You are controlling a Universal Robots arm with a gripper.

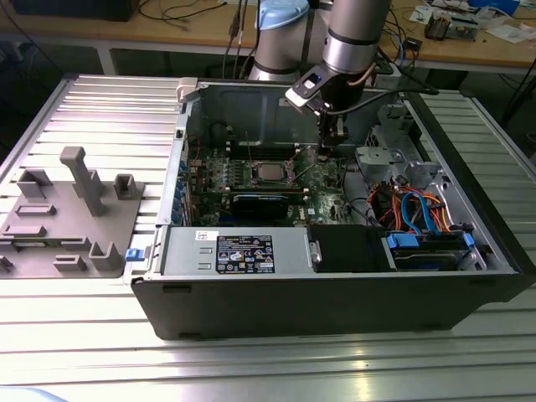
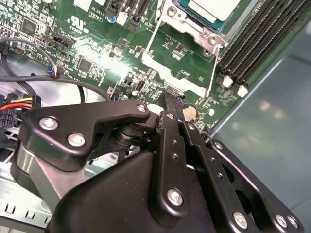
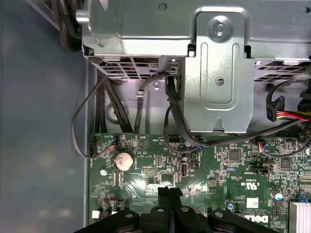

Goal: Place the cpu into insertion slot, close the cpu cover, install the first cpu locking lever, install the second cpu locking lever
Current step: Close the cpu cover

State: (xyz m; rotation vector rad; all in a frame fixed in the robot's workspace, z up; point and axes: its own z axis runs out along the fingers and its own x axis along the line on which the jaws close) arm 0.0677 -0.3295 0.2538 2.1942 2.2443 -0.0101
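The cpu (image 1: pixel 268 171) lies flat in the insertion slot on the green board inside the open computer case, its silvery top (image 2: pixel 214 6) showing. A silvery frame, the cpu cover (image 2: pixel 171 12), lies around it. Thin wire levers (image 2: pixel 149 43) stick up and out from the socket; they are not latched. My gripper (image 1: pixel 327 155) hangs low over the board to the exterior view's right of the socket, apart from it. Its black fingers (image 3: pixel 165 191) are shut together with nothing between them, the tips (image 2: pixel 170 99) close above the board near a coin battery (image 3: pixel 123 159).
A metal drive cage (image 3: pixel 218 73) and black cables (image 3: pixel 170 111) stand just beyond the gripper. Black memory slots (image 2: pixel 257 39) lie beside the socket, then the case wall (image 2: pixel 272 111). A power supply (image 1: pixel 234 251) fills the case's front. A grey fixture tray (image 1: pixel 67 209) sits outside.
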